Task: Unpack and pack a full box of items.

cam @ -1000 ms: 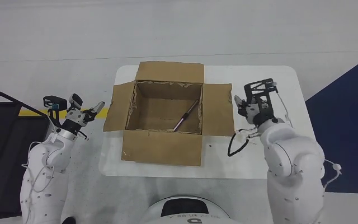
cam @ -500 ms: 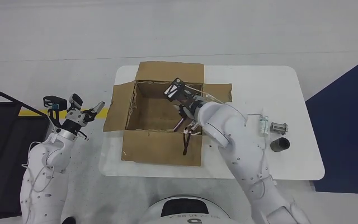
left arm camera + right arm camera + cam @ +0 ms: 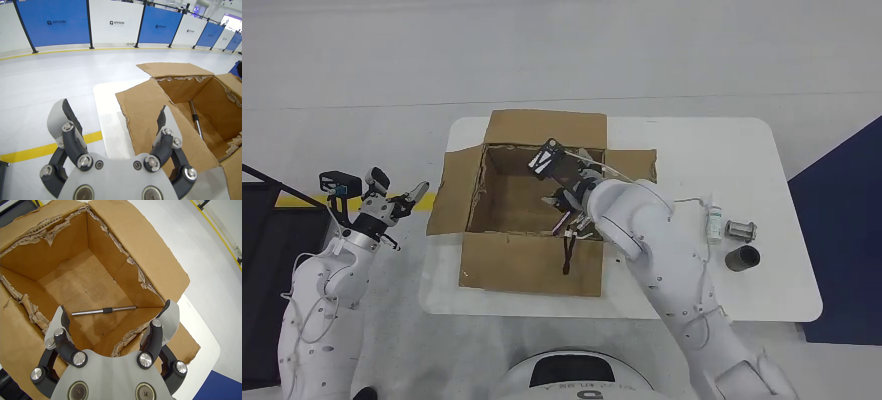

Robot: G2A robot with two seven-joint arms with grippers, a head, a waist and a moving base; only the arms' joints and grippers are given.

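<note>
**Item 1, cardboard box** (image 3: 532,265): I log it on the left part of the white table (image 3: 692,280). All four flaps are folded outward, and the inner edges are torn and ragged. The left wrist view takes the box (image 3: 147,113) from its left side. The right wrist view looks down into the box (image 3: 28,262) from above.

**Item 2, metal rod** (image 3: 103,311): It lies flat on the floor of the box, with a dark band near its middle and one end reaching into a bottom corner. In the left wrist view I see the rod (image 3: 196,121) running along the foot of a wall.

**Item 3, right gripper** (image 3: 115,308): It hangs over the open box and points down into it, above the rod and apart from it. The jaws are spread wide with nothing between them. In the top view I place the right gripper (image 3: 560,200) over the right half of the opening.

**Item 4, left gripper** (image 3: 115,106): It is off the table's left edge, near the box's left flap but clear of it. The jaws are wide apart and empty. The top view shows the left gripper (image 3: 400,190) over the floor.

**Items 5 to 7, on the table right of the box:**
- A small pale bottle (image 3: 714,222).
- A short metal cylinder (image 3: 741,230) just beside the bottle.
- A dark cylinder (image 3: 742,258) near both, toward the front edge.

I cannot tell finer detail on these three.
</note>
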